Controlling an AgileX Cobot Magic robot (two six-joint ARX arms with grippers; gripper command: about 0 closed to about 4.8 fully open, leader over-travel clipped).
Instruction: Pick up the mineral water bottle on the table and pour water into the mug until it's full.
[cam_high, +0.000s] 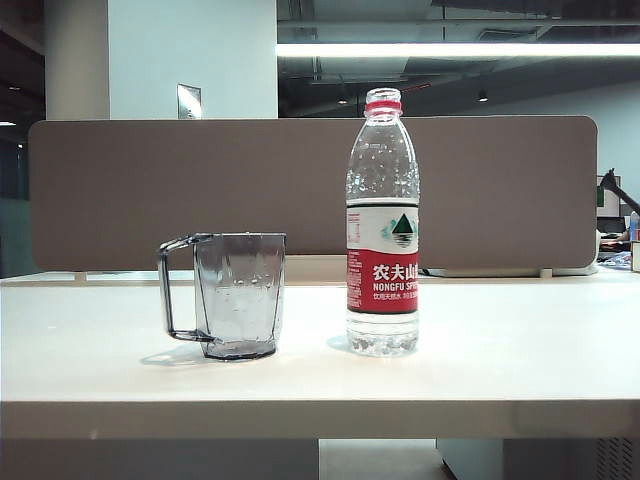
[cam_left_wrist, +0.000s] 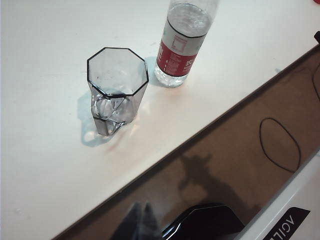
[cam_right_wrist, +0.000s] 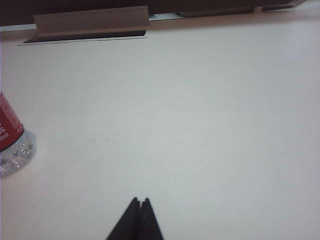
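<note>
The mineral water bottle (cam_high: 382, 225) stands upright on the desk (cam_high: 500, 360), uncapped for pouring, just beside the mug (cam_high: 238, 295), which stands upright with its handle turned away from the bottle. The right end effector (cam_right_wrist: 140, 201) hangs above bare desk, fingertips pressed together, holding nothing. The left end effector (cam_left_wrist: 142, 212) appears only as a blurred dark shape beyond the desk edge; it is closed. The bottle's water level is hard to judge.

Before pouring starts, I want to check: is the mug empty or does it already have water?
Empty. The mug shows no water line, and the left wrist view looks through its open top to the bare bottom.
</note>
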